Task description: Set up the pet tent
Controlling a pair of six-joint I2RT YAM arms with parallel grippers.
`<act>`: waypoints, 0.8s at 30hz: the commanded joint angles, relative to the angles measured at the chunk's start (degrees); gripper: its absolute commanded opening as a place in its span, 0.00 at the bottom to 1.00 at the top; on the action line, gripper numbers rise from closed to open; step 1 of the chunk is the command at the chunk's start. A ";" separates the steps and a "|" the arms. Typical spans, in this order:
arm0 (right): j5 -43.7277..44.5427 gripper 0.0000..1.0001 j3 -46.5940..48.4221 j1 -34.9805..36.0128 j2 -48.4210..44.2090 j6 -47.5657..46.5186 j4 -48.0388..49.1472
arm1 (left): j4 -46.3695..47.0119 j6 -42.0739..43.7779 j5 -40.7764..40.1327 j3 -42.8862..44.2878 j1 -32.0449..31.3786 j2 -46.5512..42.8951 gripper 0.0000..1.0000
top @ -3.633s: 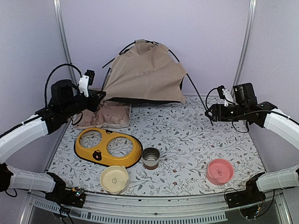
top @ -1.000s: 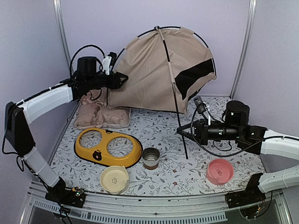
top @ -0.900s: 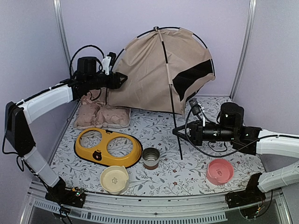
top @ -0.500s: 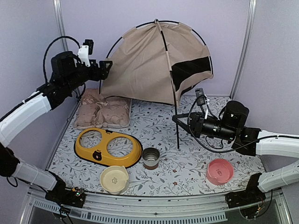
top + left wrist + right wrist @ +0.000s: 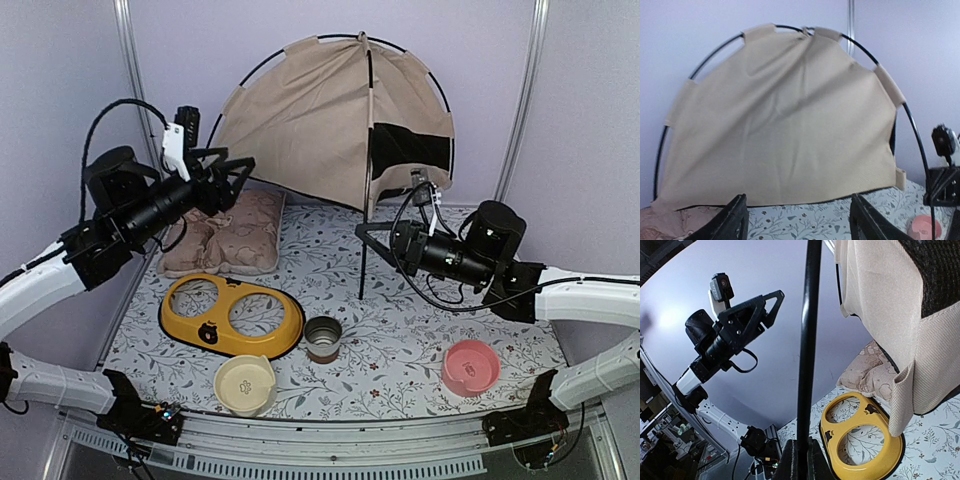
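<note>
- The right gripper (image 5: 364, 233) has its jaws pinched shut on the black pole (image 5: 367, 150) of the tent, low on its length. The right wrist view shows the pole coming straight up out of the closed fingers.
- The left gripper (image 5: 237, 168) stands wide open and holds nothing. Its wrist view shows patterned mat and tent cloth beyond the two fingers.
- The pet tent (image 5: 320, 130) is held up in the air over the back of the table, its tan fabric stretched on arched poles that curve high against the rear wall. A dark opening shows on its right side, just above the right gripper.
- The held pole runs close to upright, leaning a little. Its top meets the crown of the arch and its lower end reaches down toward the mat in front of the tent.
- From the left jaws the fabric lies straight ahead, near but apart, with its lower left hem just over the cushion (image 5: 225, 235).
- I'd say the next move turns on that pole. The right arm has the only hold on the tent, so it steers the pole's foot, while the left arm is nearer the free left hem and arch and could steady that side.
- Further forward sit a yellow double feeder (image 5: 192, 320), a metal cup (image 5: 322, 338), a cream bowl (image 5: 244, 384) and a pink bowl (image 5: 470, 366), all well clear of the tent.
</note>
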 commanded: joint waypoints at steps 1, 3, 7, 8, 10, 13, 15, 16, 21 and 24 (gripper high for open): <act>-2.54 0.00 4.36 0.26 2.66 -0.43 1.87 | 4.03 0.37 -2.68 -6.77 -8.78 1.00 0.68; -3.42 0.00 5.25 0.39 3.49 -0.24 1.70 | 6.61 0.67 -5.37 -9.78 -13.55 2.58 0.66; -4.50 0.00 6.65 0.74 4.76 0.28 1.56 | 14.60 3.24 -9.82 -12.86 -19.32 7.04 0.65; -4.66 0.00 6.99 0.86 4.97 0.39 1.46 | 16.33 4.12 -10.77 -12.94 -20.33 8.35 0.65; -4.85 0.00 7.40 1.03 5.10 0.61 1.22 | 20.35 5.36 -11.80 -12.78 -21.63 10.99 0.65; -4.95 0.00 7.64 1.21 4.94 1.22 1.17 | 25.15 6.29 -12.24 -12.49 -22.86 14.05 0.65; -5.21 0.00 7.67 1.34 4.69 1.69 1.01 | 27.63 6.90 -12.31 -12.15 -23.55 15.73 0.66; -5.40 0.00 7.85 1.38 4.55 1.99 0.93 | 28.52 7.18 -12.52 -11.90 -23.86 16.59 0.66; -5.30 0.00 8.78 1.43 3.76 3.35 -0.77 | 32.03 9.40 -14.83 -10.92 -26.16 19.96 0.66; -5.52 0.00 9.42 1.45 3.37 4.03 -2.07 | 34.76 11.43 -17.63 -10.94 -28.09 21.73 0.64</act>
